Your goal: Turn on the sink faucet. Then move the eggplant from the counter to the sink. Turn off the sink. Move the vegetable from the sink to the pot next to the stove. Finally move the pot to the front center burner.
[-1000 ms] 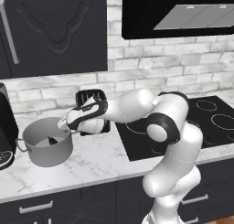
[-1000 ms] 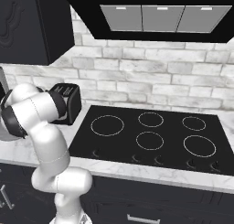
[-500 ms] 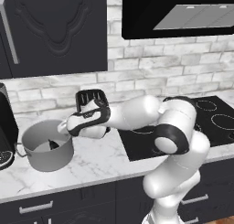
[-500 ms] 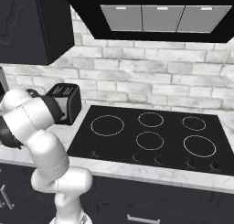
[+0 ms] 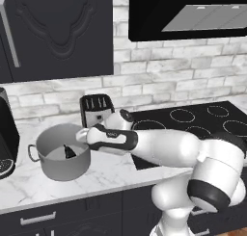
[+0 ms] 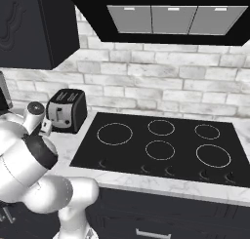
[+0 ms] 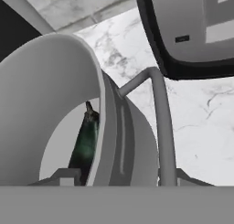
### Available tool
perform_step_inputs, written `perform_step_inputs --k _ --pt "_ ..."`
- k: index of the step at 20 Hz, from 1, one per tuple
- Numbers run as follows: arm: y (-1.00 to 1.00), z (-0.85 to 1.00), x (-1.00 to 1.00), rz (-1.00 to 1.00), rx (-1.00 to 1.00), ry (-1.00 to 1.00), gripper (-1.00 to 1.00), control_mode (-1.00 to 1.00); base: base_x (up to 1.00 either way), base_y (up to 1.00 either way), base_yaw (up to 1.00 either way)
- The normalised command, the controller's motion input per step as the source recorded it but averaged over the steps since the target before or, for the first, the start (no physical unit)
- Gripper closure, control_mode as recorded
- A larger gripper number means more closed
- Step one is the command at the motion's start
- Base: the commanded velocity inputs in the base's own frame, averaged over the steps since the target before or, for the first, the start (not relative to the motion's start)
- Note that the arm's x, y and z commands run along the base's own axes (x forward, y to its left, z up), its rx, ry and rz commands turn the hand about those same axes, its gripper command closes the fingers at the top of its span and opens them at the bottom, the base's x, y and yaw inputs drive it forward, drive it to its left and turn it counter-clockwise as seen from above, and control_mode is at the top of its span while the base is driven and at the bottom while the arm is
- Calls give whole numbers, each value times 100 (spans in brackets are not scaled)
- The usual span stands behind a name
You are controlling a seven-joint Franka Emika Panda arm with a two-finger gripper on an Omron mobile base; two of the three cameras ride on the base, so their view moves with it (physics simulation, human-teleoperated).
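1. Counter (image 5: 29,191) to stove (image 6: 166,145): long slide or carry ahead for the pot (image 5: 62,158), which sits on the marble left of the cooktop, just in front of the toaster (image 5: 98,110). Front center burner (image 6: 159,149) well apart from it. Dragging instead of lifting likely to catch on the cooktop edge and tip the load.
2. Toaster right behind the pot's near-side rim. Wrist swing during the lift could clip it and knock it back against the wall.
3. Pot: grip looks set for the rim wall next to the side handle (image 7: 157,127), not for the handle itself. One-sided hold on a round steel wall means the pot hangs tilted; slip or rotation in the grip probable if clamped thin.
4. Tool (image 5: 82,134) at the pot's right rim, jaws apart and straddling the wall, one finger (image 7: 64,176) inside, the other outside; nothing clamped yet. Closing too high on the rim risks pinching off and popping free; closing too low risks the inner finger hitting the eggplant.
5. Eggplant (image 7: 87,143) already inside the pot, lying on the bottom near the wall just beside the inner finger. Tilted lift would roll it around, shifting the balance; steep tilt could spill it out.
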Motion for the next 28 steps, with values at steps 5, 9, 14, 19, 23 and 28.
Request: perform_step_inputs --k 5,9,14,19,23,28 --pt "-78 44 -27 -16 10 2 100 -100 0 0 0" --pt "-79 55 -17 -23 9 4 100 -100 0 0 0" --pt "-81 35 -21 -30 5 5 100 -100 0 0 0" --pt "-82 30 -8 -41 2 9 100 -100 0 0 0" --pt "-78 29 -7 -43 2 9 100 -100 0 0 0" --pt "-79 17 -6 -44 2 7 100 -100 0 0 0"
